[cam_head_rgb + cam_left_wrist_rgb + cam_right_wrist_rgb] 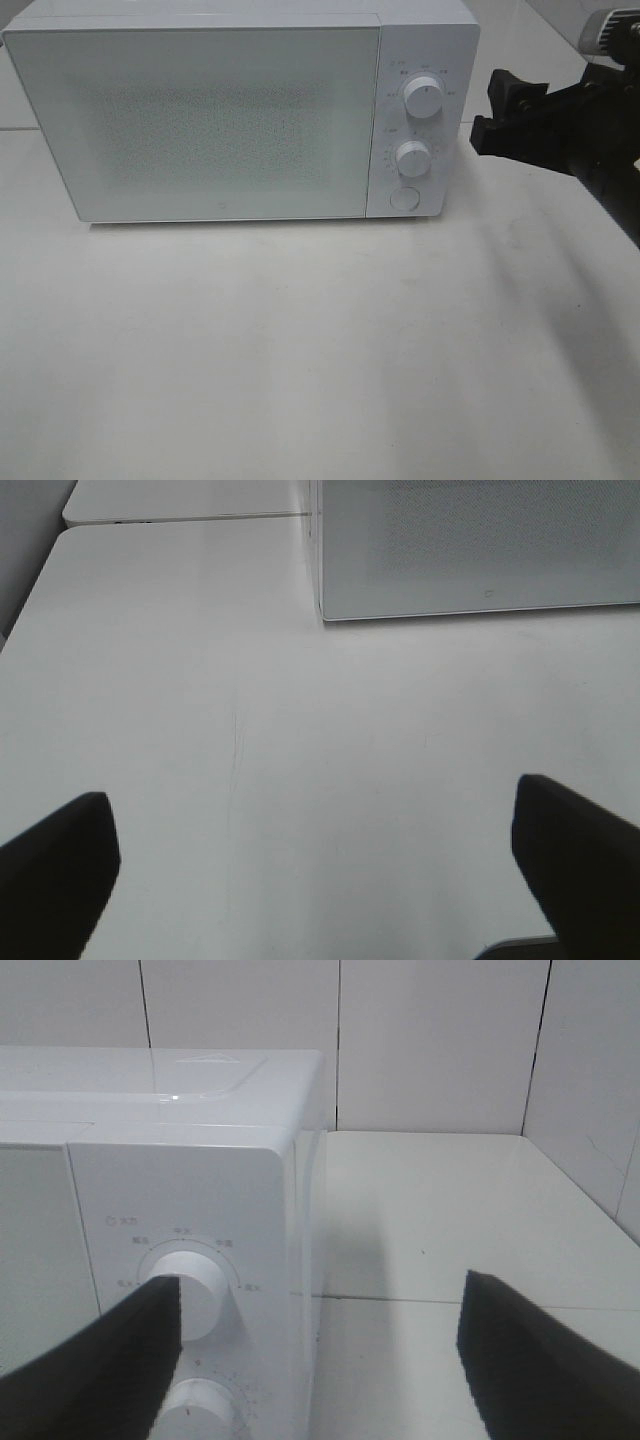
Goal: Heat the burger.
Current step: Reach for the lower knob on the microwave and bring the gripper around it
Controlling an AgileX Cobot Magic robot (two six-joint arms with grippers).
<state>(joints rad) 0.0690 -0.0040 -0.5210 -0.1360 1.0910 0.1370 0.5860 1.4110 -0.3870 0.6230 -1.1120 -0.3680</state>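
exterior high view: a white microwave (200, 120) stands at the back of a pale table (300, 350), its door (190, 115) shut and speckled grey. on the panel to the right of the door sit an upper knob (424, 97), a lower knob (412, 158) and a round button (404, 197) below them. the right claw (495, 112) hangs in the air just off the microwave's right side, level with the knobs and apart from them, its two black fingers spread with nothing between. only this view shows the whole microwave front and all three controls together. the left claw does not show here.

left wrist view: the left claw (315, 870) stands wide open over bare table (250, 680), holding nothing, one dark finger (60, 870) at each side of the picture. ahead lies the microwave's lower left corner (470, 550), well apart from the claw. a seam (180, 518) between two table tops shows.

right wrist view: the right claw (320, 1360) is open and empty. one finger (100, 1360) overlaps the edge of the upper knob (200, 1285) in the picture; the lower knob (205, 1405) peeks out beneath. only here do the microwave's right side and the panelled wall (430, 1040) behind show.

the burger appears in no view, so its place and look cannot be told.
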